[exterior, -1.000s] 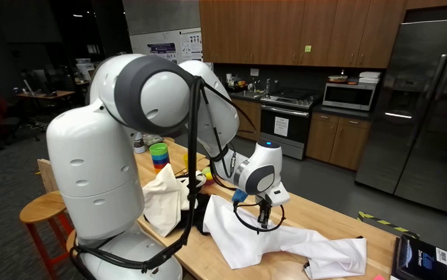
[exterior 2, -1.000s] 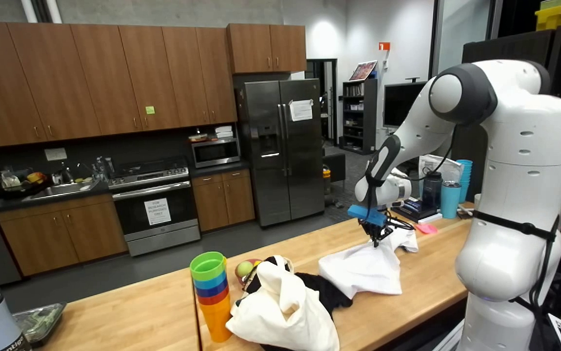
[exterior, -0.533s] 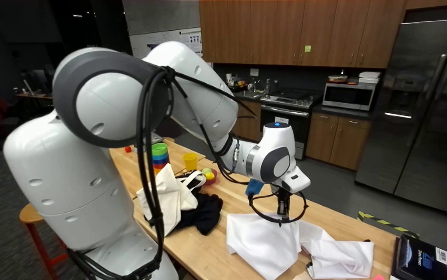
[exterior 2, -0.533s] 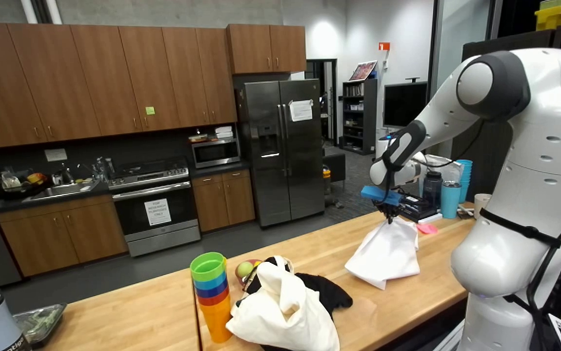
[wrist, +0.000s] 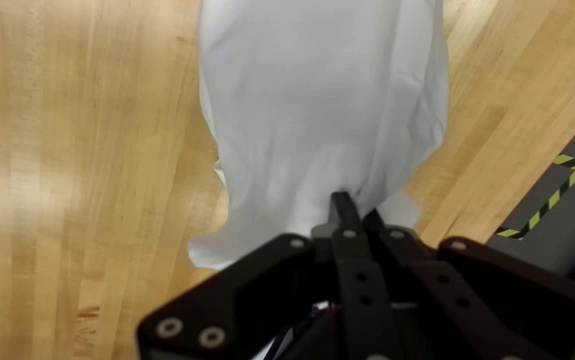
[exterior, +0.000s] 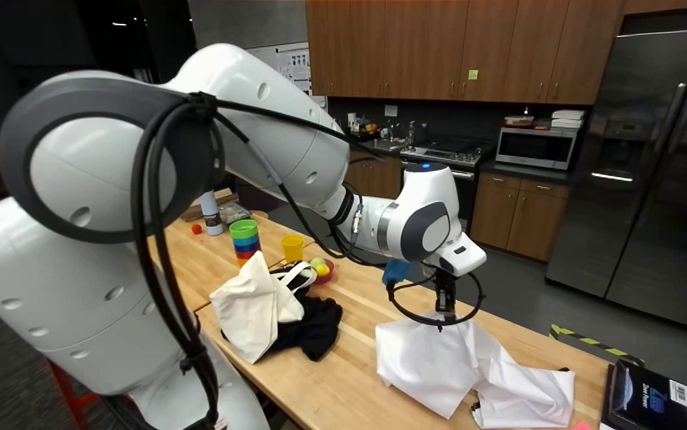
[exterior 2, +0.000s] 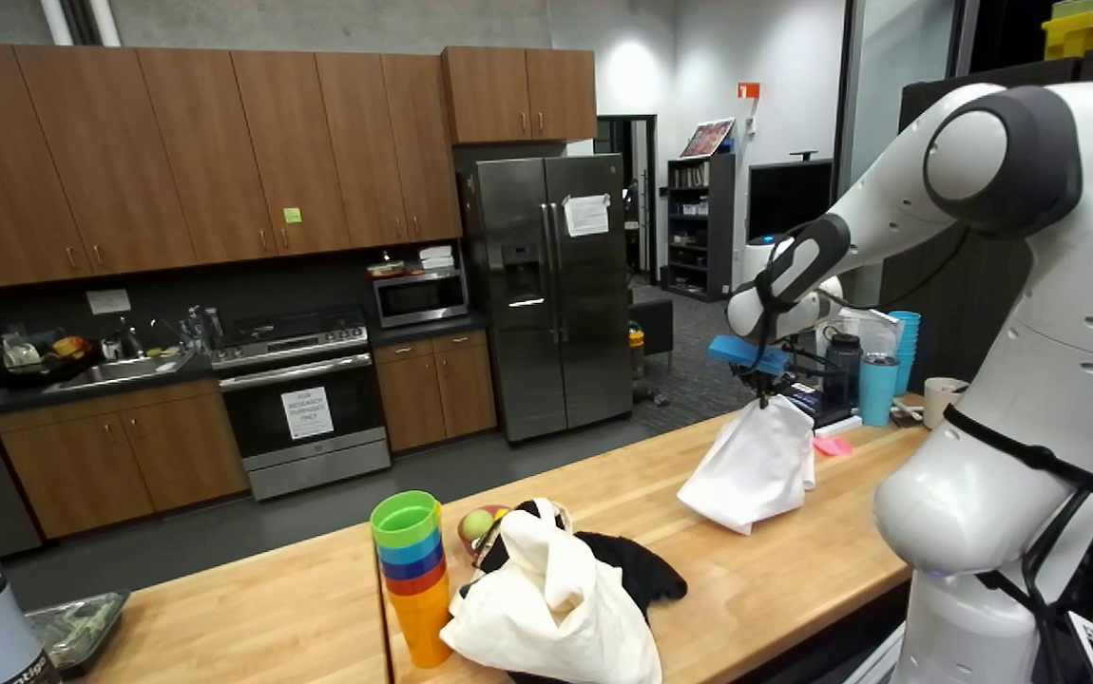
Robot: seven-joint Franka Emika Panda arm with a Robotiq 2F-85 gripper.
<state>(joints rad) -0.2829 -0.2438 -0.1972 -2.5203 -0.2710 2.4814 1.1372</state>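
Note:
My gripper (exterior: 446, 309) is shut on a white cloth (exterior: 424, 361), pinching a fold of it above the wooden table (exterior: 334, 385). The gripper also shows in an exterior view (exterior 2: 763, 394) with the cloth (exterior 2: 751, 465) hanging from it, its lower part on the table. In the wrist view the gripper (wrist: 359, 212) comes in from the bottom, its two fingertips close together with cloth between them. The cloth (wrist: 307, 100) spreads out from the fingertips. In an exterior view, another crumpled part of the cloth lies toward the black box.
A cream tote bag (exterior: 254, 313) lies by a black cloth (exterior: 319, 328). Stacked coloured cups (exterior 2: 409, 560), a yellow cup (exterior: 293, 248) and a red fruit bowl (exterior: 324, 278) stand nearby. A black box (exterior: 651, 397), a dark bottle (exterior 2: 841, 375) and a pink item (exterior 2: 832, 446) are at the other end.
My gripper has moved along the table away from the black cloth and risen clearly. The gripped part of the white cloth has been drawn along and lifted, and is now apart from the black cloth.

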